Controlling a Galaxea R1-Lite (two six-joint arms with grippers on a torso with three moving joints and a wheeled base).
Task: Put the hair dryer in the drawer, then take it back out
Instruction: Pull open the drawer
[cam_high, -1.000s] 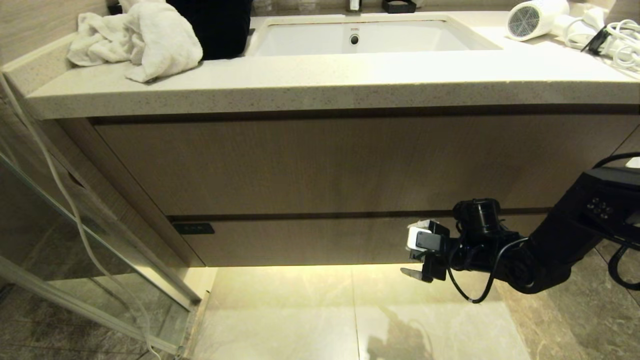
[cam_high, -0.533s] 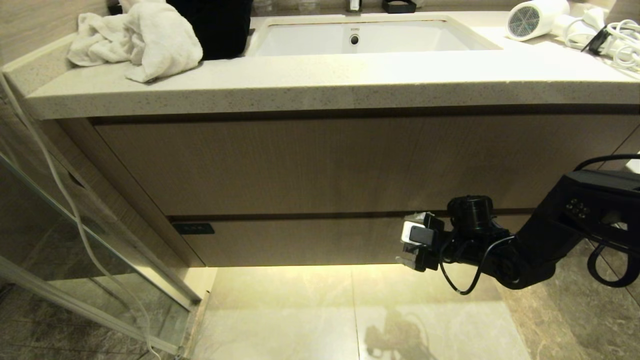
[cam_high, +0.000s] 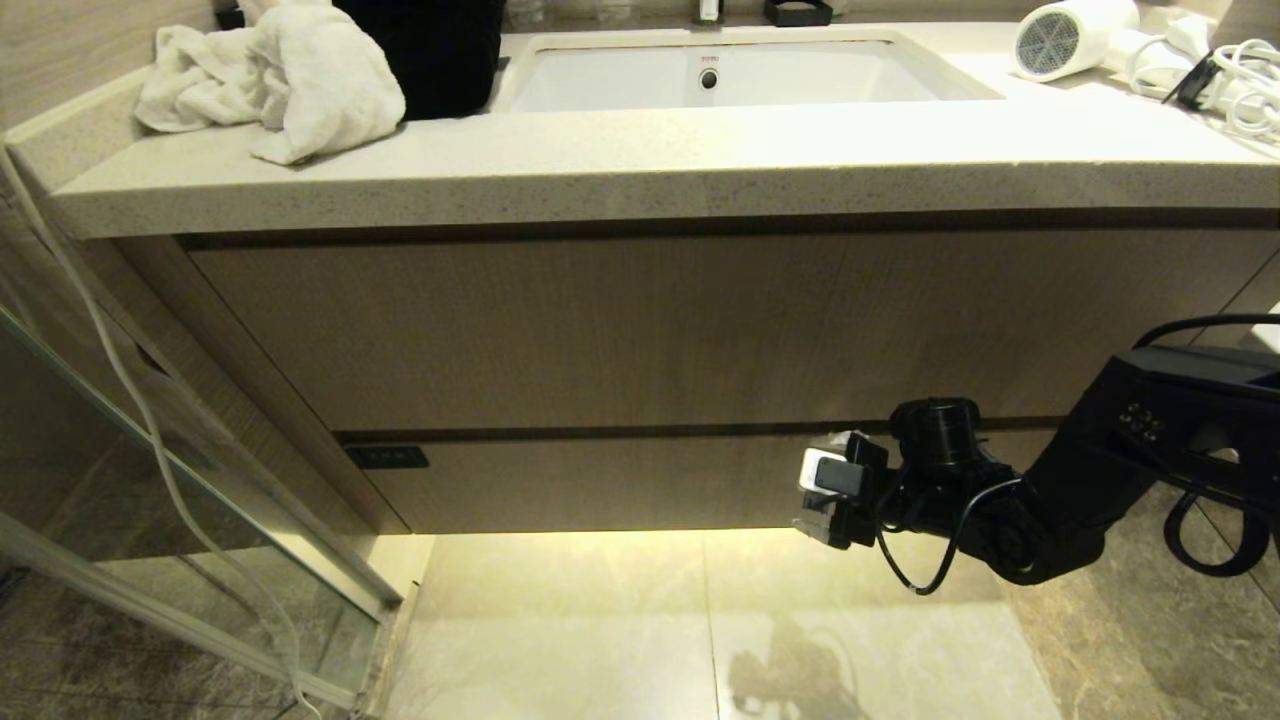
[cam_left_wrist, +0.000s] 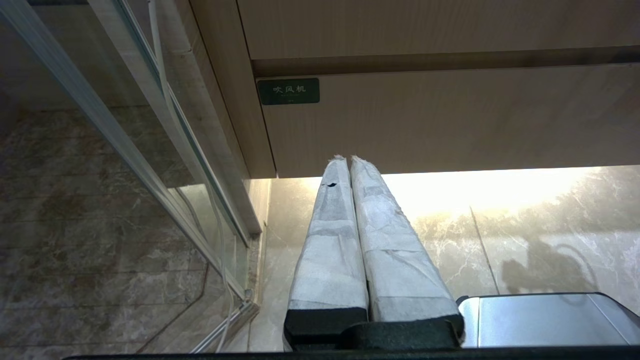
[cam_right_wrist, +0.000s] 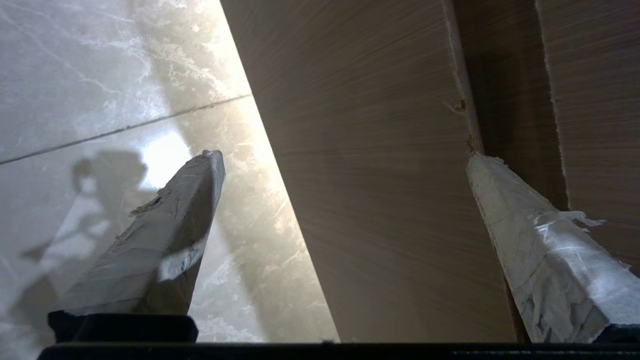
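Lower right of head view: right gripper (cam_high: 822, 490) at the shut drawer (cam_high: 640, 482), fingers wide apart straddling its front, gripping nothing. Hair dryer (cam_high: 1072, 36) on tabletop (cam_high: 640, 160), upper right. Left gripper (cam_left_wrist: 349, 162) closed, idle. Nothing done yet, I'd say.

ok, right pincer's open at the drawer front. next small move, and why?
Probably ease the right pincer in until its fingers straddle the drawer front, then close. The right wrist view shows one finger at the dark gap above the panel, the other below its lower edge. The drawer looks shut, and the hair dryer lies on the counter.
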